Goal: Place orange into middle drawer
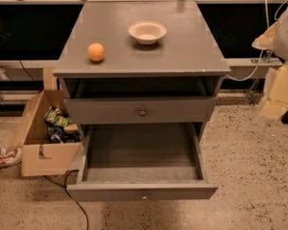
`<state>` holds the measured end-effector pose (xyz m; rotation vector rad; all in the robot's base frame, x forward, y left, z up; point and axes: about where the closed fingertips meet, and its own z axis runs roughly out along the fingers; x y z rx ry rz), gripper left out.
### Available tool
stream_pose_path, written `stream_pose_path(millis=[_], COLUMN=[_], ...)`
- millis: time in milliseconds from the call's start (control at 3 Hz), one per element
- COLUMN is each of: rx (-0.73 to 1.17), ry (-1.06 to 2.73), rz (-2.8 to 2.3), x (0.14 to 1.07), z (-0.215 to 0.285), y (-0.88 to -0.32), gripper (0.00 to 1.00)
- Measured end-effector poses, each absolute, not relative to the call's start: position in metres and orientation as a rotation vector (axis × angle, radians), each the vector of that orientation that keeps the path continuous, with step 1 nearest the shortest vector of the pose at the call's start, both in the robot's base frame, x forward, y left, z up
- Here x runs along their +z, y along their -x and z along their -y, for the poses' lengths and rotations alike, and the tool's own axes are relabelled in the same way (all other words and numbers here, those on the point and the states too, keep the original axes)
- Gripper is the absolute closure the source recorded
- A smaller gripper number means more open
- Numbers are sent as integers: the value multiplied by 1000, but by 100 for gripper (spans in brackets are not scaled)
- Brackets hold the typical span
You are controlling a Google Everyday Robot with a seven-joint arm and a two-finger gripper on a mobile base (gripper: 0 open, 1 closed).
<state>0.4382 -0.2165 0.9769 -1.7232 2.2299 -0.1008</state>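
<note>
The orange [96, 51] sits on the left front part of the grey cabinet top [182, 47]. The middle drawer [142, 191], the lower one with a small pale knob, is pulled out wide and its inside is bare. My gripper [277, 97] hangs in the air at the right edge of the camera view, right of the cabinet, higher than the cabinet top. It is far from the orange and holds nothing that I can see.
A shallow white bowl [147, 32] stands on the cabinet top behind and right of the orange. The upper drawer front [142, 112] with a dark knob is shut. A cardboard box [43, 143] of packets, a shoe [2, 155] and a black cable [72, 195] lie on the floor at the left.
</note>
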Motion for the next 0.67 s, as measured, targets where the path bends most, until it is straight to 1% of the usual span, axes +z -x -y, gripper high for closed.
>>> stream_pose_path(millis=[333, 667], rx=[-101, -45], ry=[1723, 1673], rz=[-2229, -2163], x=[977, 971], z=[216, 206], y=[-438, -460], gripper=[0, 0])
